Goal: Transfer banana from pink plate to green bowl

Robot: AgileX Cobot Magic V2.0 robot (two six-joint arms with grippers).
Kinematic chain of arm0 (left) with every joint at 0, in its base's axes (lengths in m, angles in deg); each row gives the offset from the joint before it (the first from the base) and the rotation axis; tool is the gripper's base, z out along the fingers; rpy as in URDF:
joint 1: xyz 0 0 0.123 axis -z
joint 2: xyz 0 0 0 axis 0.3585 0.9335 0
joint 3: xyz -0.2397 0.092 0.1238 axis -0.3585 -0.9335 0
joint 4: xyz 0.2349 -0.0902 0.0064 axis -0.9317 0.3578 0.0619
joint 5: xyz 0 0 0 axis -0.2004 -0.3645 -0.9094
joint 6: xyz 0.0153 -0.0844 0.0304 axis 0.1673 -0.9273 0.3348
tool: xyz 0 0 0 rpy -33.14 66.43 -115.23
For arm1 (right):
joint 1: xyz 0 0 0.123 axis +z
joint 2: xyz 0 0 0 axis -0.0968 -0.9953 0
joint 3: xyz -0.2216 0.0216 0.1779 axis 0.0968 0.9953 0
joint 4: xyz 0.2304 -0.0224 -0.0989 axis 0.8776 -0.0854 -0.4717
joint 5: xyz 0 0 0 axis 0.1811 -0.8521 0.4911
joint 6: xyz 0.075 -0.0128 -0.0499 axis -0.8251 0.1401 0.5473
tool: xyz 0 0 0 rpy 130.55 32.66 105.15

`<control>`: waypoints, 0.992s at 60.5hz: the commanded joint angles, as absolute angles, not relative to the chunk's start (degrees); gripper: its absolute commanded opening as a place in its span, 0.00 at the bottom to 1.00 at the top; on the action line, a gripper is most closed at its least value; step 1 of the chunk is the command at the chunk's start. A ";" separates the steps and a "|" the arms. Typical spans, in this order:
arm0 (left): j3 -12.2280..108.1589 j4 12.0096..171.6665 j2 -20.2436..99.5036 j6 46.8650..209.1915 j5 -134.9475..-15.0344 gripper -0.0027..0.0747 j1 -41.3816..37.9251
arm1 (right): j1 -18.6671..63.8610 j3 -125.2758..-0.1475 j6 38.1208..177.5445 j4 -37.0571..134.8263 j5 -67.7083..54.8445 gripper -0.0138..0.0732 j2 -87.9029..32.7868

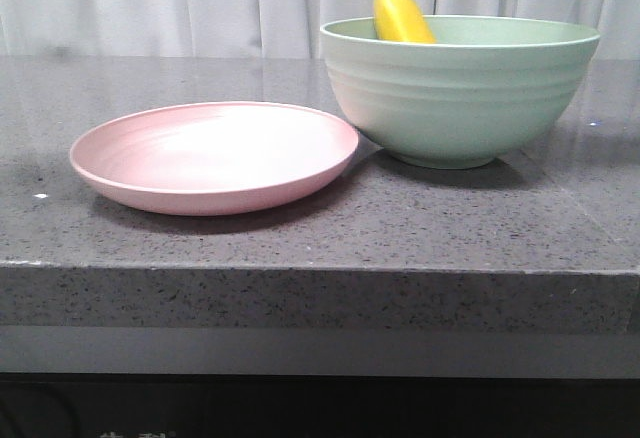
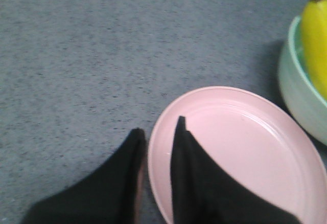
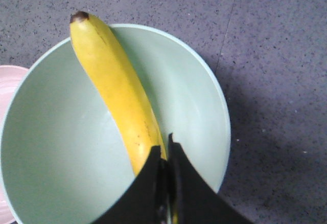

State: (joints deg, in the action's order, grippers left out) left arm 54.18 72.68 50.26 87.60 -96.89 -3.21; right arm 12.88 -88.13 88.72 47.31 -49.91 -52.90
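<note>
Both hands overhead: right hand (image 3: pixel 164 150) empty above banana (image 3: pixel 115 88) in green bowl (image 3: pixel 204 96); left hand (image 2: pixel 159 132) slightly open.

Front low; wrists overhead, sharing bowl (image 1: pixel 460 88)

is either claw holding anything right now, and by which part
The right claw holds nothing: its fingers sit together at the banana's lower end inside the green bowl. The left claw holds nothing.
</note>
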 commanded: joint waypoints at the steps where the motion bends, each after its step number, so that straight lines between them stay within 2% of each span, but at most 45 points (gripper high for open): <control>1: 55.79 72.81 48.02 87.60 -93.54 0.01 -6.36 | 11.86 -89.21 88.56 47.33 -48.00 0.08 -48.81; 13: 51.37 70.29 41.11 87.60 -90.08 0.01 -8.74 | 11.94 -77.91 90.61 47.19 -40.07 0.08 -39.07; 30: 32.86 69.98 21.43 87.60 -78.64 0.01 -8.74 | 12.12 -46.75 92.76 47.24 -19.70 0.08 -14.18; 39: 23.52 69.98 10.59 87.60 -77.50 0.01 -8.74 | 12.12 -31.70 92.96 46.63 -11.43 0.08 -0.21; 49: 16.98 69.98 1.00 87.60 -77.50 0.01 -8.74 | 12.12 -24.12 92.96 46.62 -10.69 0.08 11.97; 60: 13.41 69.98 -5.14 87.60 -77.50 0.01 -8.74 | 12.12 -22.19 92.96 46.62 -10.83 0.08 18.48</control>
